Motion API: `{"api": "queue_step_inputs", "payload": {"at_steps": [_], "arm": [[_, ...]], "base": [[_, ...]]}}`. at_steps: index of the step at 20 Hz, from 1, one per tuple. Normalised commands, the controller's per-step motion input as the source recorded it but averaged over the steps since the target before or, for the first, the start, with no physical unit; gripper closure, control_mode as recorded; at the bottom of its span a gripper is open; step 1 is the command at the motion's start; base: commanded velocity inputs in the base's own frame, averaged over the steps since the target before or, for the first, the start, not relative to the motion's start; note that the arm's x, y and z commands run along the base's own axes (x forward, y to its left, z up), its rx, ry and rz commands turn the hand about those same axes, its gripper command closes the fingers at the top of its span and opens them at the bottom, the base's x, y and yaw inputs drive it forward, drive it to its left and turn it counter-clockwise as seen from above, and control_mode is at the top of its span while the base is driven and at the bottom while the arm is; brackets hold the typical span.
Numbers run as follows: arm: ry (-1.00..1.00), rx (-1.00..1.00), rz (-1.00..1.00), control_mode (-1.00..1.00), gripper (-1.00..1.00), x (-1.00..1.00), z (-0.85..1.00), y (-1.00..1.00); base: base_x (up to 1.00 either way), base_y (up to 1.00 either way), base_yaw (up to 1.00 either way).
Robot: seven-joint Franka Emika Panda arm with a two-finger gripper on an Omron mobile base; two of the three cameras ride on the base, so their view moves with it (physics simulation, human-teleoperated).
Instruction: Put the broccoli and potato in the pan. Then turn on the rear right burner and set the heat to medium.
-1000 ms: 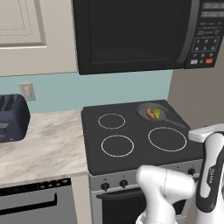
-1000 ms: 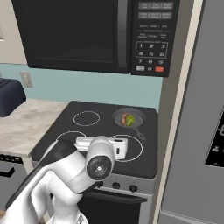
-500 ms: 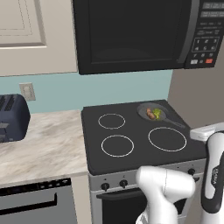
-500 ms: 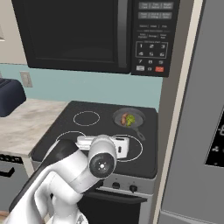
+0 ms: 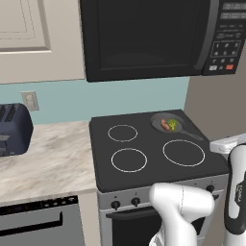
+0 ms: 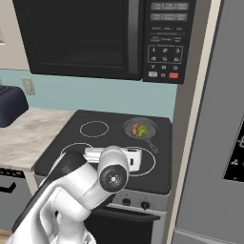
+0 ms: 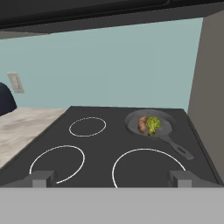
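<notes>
The dark grey pan (image 7: 165, 120) sits on the rear right burner, its thin handle (image 7: 177, 148) pointing toward the stove's front right. Inside it lie the yellow-green broccoli (image 7: 153, 124) and, touching its left side, the orange-brown potato (image 7: 142, 125). Both base views show the same: pan (image 5: 158, 120) (image 6: 128, 127), broccoli (image 5: 172, 124) (image 6: 142, 130), potato (image 5: 165, 126) (image 6: 135, 128). My gripper (image 7: 111, 178) is open and holds nothing. It hovers level over the stove's front edge, facing the back wall, well short of the pan.
A row of knobs (image 5: 136, 202) (image 6: 144, 205) runs along the stove's front panel. A black microwave (image 5: 149, 38) hangs above the burners. A tall grey wall (image 6: 209, 124) stands right of the stove. A dark toaster (image 5: 12, 129) sits on the marble counter (image 5: 53, 158) at left.
The arm's elbow has drifted slightly to the right. The gripper stays open, and the pan and the food in it have not moved.
</notes>
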Motion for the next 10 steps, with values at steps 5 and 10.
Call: {"api": "queue_step_inputs", "payload": {"at_steps": [5, 10], "arm": [[0.00, 0.00, 0.00, -1.00, -1.00, 0.00, 0.00, 0.00], [0.00, 0.00, 0.00, -1.00, -1.00, 0.00, 0.00, 0.00]], "base": [[0.00, 0.00, 0.00], [0.00, 0.00, 0.00]]}}
